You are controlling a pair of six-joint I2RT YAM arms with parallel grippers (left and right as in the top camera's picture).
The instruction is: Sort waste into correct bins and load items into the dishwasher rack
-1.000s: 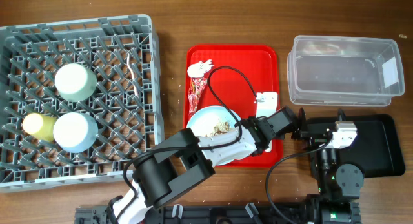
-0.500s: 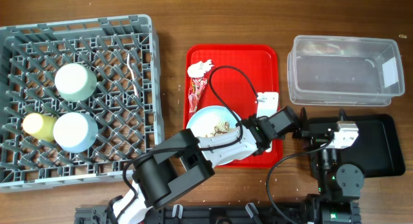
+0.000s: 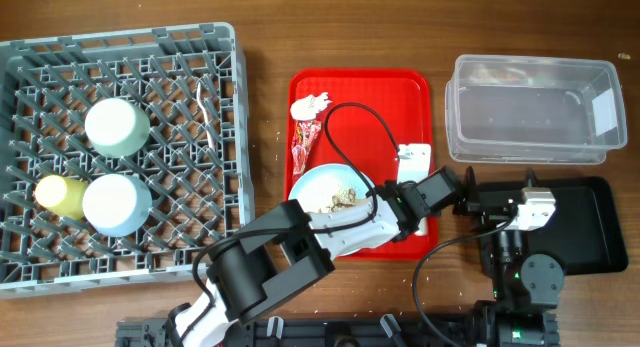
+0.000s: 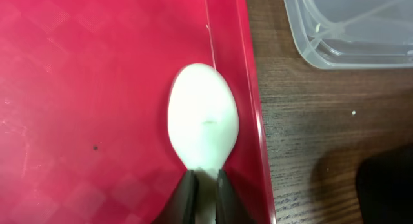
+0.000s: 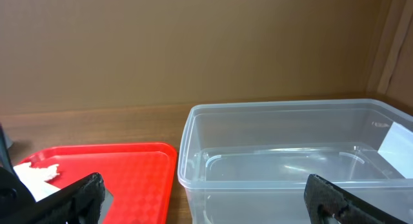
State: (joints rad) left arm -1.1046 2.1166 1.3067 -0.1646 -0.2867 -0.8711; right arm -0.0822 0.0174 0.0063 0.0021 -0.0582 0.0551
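- The left jaws are now closed on the neck of the white plastic spoon [image 4: 203, 117]; a moment ago they stood apart around it. The right jaws are spread wide and hold nothing.
- We judge the grasp made but the lift not yet begun: the spoon seems to lie flat on the red plastic serving tray [image 4: 97, 88], its bowl just inside the tray's raised right rim.
- That rim is the edge to mind. We would lift straight up before moving sideways.
- The clear rectangular plastic tub [image 4: 348, 30] sits near, across a strip of bare wooden surface [image 4: 310, 121], so there is little room to the right.
- The large grey plastic dishwasher rack [image 3: 238, 137] is well to the left. The pale blue round plate [image 3: 315, 177], with food scraps on it, lies between, so we would carry the spoon high over it.
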